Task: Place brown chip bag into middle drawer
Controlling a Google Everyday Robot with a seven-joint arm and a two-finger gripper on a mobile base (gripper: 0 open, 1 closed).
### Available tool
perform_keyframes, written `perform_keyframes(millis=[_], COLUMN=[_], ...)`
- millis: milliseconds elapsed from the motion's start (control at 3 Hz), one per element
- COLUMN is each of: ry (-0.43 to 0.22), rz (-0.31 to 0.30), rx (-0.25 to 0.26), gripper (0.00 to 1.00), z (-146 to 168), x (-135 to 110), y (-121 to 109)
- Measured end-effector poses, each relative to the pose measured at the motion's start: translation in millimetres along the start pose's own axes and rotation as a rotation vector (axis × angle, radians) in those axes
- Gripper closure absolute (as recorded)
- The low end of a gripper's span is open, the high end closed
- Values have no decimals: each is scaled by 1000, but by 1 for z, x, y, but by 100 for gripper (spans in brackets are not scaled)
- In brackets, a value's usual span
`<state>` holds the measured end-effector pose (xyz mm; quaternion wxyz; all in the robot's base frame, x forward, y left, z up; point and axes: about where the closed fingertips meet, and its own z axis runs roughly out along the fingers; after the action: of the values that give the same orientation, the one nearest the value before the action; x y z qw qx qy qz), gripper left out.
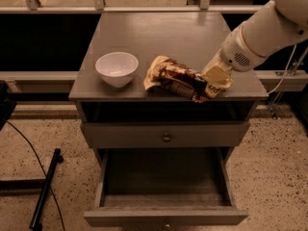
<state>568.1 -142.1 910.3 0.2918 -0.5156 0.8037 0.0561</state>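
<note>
The brown chip bag [180, 79] hangs crosswise over the front part of the grey cabinet's top, dark brown in the middle with tan ends. My gripper [216, 79] is at the bag's right end, shut on it, with the white arm reaching in from the upper right. The bag's left end points toward the white bowl. The middle drawer [166, 215] is pulled open below, its grey inside showing nothing in it. The upper drawer [166, 134] with the round knob is shut.
A white bowl [117, 69] stands on the left of the cabinet top [154, 32]. A dark pole and a cable lie on the speckled floor at the left [45, 186]. A railing runs behind the cabinet.
</note>
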Motion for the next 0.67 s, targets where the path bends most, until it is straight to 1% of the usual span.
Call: perform_keyframes(millis=[333, 667], ry=[25, 40], rz=[14, 17], rx=[8, 15], gripper=[100, 100], z=[-22, -22], x=[14, 19], y=[11, 14])
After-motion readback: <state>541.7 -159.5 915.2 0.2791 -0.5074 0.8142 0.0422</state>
